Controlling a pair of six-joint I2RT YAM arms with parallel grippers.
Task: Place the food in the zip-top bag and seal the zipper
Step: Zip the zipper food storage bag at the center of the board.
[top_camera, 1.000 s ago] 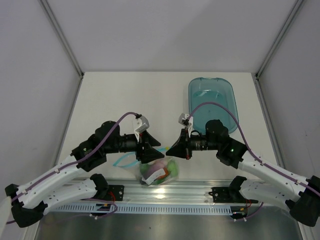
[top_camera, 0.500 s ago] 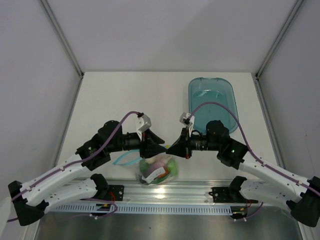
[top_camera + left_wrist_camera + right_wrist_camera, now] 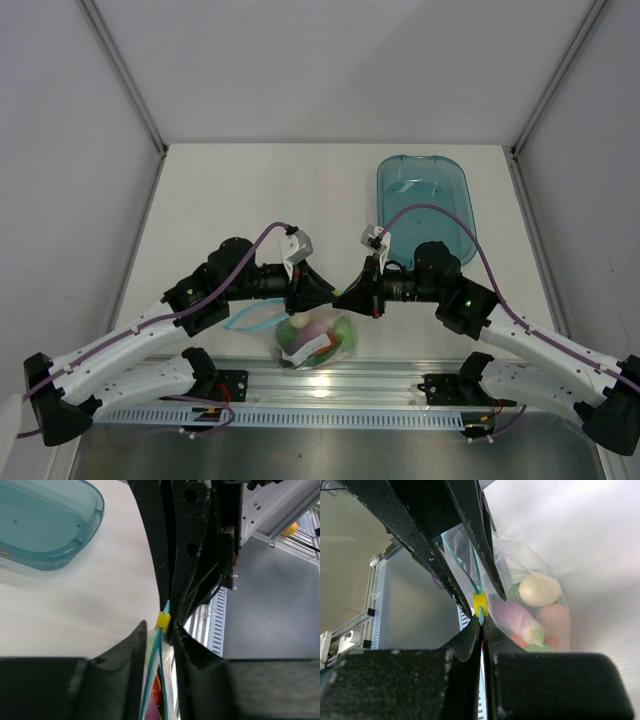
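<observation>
The clear zip-top bag (image 3: 318, 340) hangs near the table's front edge between both grippers, with the food (image 3: 538, 590) inside: a pale round piece, a purple eggplant (image 3: 512, 617), orange and green pieces. My right gripper (image 3: 481, 622) is shut on the end of the light blue zipper (image 3: 472, 577), right below its yellow slider (image 3: 480, 601). My left gripper (image 3: 159, 630) straddles the zipper (image 3: 152, 680) with a narrow gap, its tips at the slider (image 3: 163, 621). In the top view the left gripper (image 3: 322, 293) and right gripper (image 3: 345, 297) almost meet tip to tip.
A translucent blue oval tray (image 3: 425, 205) stands at the back right; it also shows in the left wrist view (image 3: 45, 525). An aluminium rail (image 3: 330, 385) with the arm bases runs along the near edge just below the bag.
My left gripper has slid to the right along the zipper, toward the right gripper, and now stands close against it. The right gripper and the bag have stayed put.
</observation>
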